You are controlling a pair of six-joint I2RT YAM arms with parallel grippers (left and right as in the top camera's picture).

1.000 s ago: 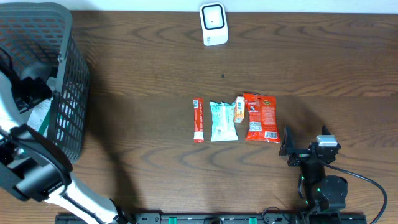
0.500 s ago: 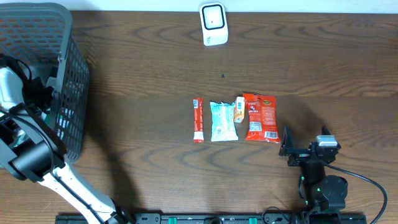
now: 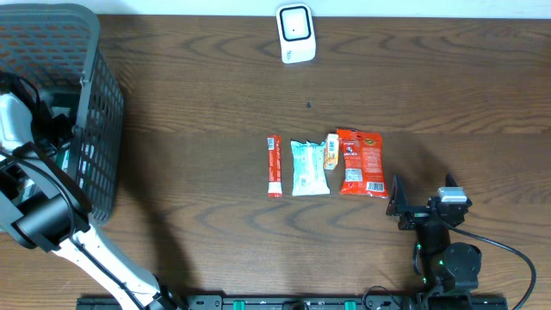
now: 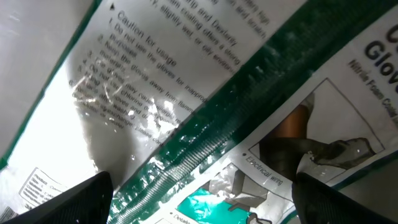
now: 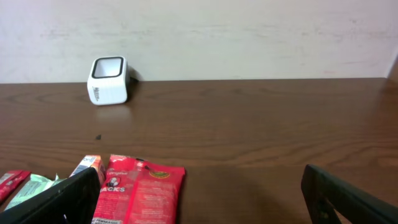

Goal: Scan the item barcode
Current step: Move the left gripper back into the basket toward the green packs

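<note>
The dark wooden tabletop [image 3: 189, 112] carries a grey mesh basket [image 3: 95, 129] at its far left corner, a white scanner [image 3: 295, 33] mid far edge, and near its centre a row: red stick sachet [image 3: 274, 166], pale green packet [image 3: 308, 168], small orange packet [image 3: 331, 151], red snack bag [image 3: 362, 162]

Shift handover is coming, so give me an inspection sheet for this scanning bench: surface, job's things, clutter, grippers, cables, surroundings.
Surface: dark wooden table, no spills seen.
Job's things: white scanner at the far edge; red stick packet, pale teal packet, small orange packet and red snack pouch in a row mid-table; glove packet in the grey basket.
Clutter: nothing seen.
Grippers: left gripper in the basket, jaws apart over the glove packet; right gripper parked, jaws open, empty.
Cables: black cable, near right corner.
Surroundings: pale wall behind.
</note>
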